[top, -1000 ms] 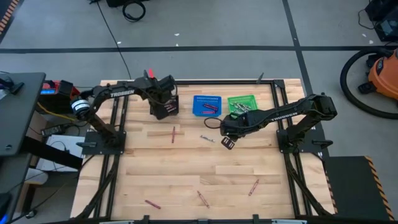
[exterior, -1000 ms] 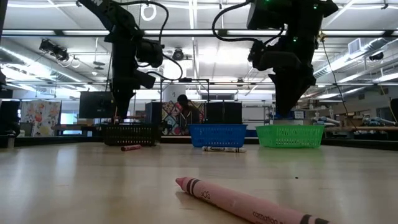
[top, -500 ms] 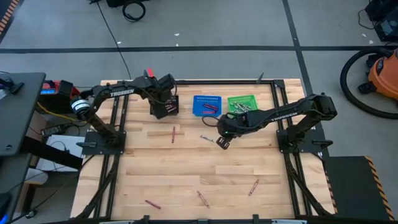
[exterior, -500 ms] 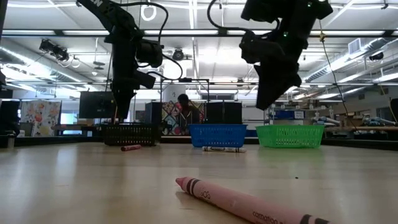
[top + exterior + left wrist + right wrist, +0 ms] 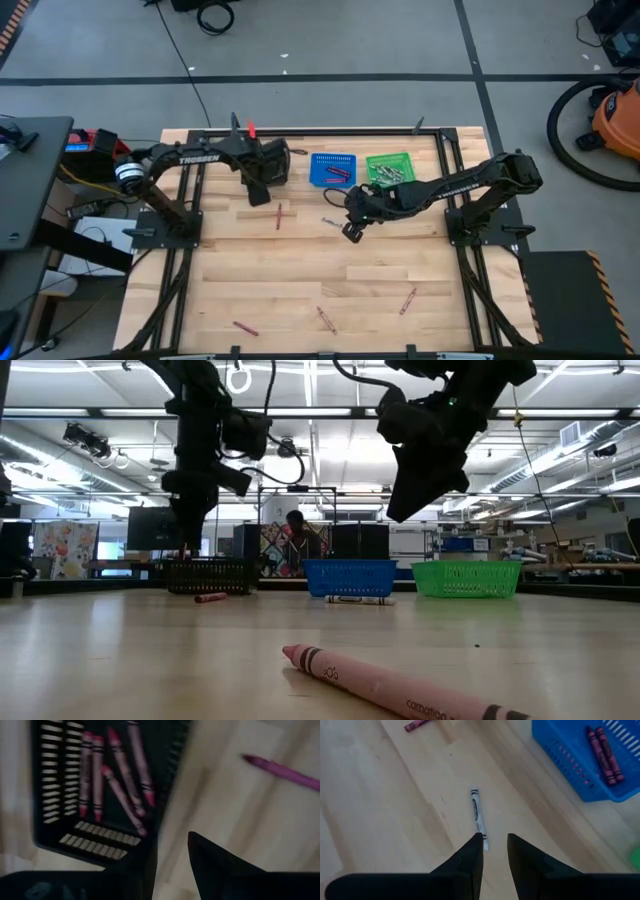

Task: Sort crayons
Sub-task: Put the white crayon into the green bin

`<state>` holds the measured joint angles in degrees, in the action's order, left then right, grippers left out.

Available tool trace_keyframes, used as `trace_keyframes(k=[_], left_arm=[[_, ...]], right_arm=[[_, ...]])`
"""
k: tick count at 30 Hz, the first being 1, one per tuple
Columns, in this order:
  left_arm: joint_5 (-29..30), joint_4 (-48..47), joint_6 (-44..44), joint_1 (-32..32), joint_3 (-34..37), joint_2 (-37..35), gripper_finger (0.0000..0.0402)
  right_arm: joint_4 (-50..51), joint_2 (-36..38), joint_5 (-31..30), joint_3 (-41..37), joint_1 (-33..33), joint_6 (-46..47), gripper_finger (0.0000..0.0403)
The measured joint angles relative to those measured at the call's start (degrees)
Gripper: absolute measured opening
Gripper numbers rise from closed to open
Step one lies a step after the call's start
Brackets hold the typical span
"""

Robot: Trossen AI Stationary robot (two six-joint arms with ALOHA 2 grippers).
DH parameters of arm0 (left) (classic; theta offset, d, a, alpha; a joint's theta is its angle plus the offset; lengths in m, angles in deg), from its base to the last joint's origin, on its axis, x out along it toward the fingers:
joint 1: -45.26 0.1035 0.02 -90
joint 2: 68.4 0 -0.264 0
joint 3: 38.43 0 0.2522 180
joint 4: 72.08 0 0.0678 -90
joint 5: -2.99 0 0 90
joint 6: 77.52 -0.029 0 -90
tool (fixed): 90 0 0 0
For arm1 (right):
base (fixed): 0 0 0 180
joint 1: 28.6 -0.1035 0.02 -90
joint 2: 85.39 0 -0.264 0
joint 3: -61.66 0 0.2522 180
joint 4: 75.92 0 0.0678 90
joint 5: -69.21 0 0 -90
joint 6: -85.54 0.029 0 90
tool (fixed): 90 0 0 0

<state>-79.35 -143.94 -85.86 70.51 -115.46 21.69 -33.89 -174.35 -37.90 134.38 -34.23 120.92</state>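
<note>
**Thin crayon, narrow gap: the risks in the next grasp**

High view: the right gripper (image 5: 350,229) hangs over mid-counter beside a pale grey crayon (image 5: 331,222), with the blue basket (image 5: 333,169) and green basket (image 5: 389,166) just behind. The left gripper (image 5: 258,190) sits by the black basket (image 5: 277,163), near a red crayon (image 5: 278,215). More crayons lie apart along the counter's (image 5: 300,290) near edge.

Low view: both arms hang above the counter; a pink crayon (image 5: 400,688) lies close to the camera. Neither gripper touches anything.

Left wrist view: red crayons (image 5: 117,775) lie in the black basket and a magenta crayon (image 5: 285,770) rests outside. These fingers are slightly parted.

Right wrist view: the fingers (image 5: 470,857) stand slightly apart and empty, the grey crayon's end just ahead. With so narrow a gap, a descent slightly off line could land a fingertip on the stick and roll it away.
</note>
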Motion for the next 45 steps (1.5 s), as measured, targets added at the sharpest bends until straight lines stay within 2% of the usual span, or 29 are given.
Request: trace_keyframes(k=[7, 16, 22, 28, 32, 45], left_arm=[[0.05, -0.64, 4.07, -6.11, -0.02, -4.73, 0.0119], [0.03, -2.88, 16.68, -17.38, -0.04, -13.03, 0.0119], [0.02, -3.50, 21.49, -25.06, -0.04, -16.27, 0.0119], [0.08, -3.56, 26.92, -30.20, -0.02, -16.88, 0.0119], [0.09, -2.93, 29.43, -32.90, -0.02, -16.94, 0.0119], [0.15, -2.94, 34.18, -38.01, 0.02, -16.94, 0.0119]], right_arm=[[-0.58, -1.22, -1.40, 0.00, -2.17, 0.20, 0.0096], [-6.82, -10.23, -2.78, -0.02, -2.97, -3.45, 0.0096], [-10.40, -13.19, -2.69, -0.02, -2.18, -4.74, 0.0095], [-12.14, -13.27, -2.08, -0.02, -0.87, -5.05, 0.0095], [-15.06, -14.17, 1.04, 0.04, 0.11, -5.64, 0.0095], [-17.42, -19.29, 3.65, 0.00, 2.10, -8.89, 0.0095]])
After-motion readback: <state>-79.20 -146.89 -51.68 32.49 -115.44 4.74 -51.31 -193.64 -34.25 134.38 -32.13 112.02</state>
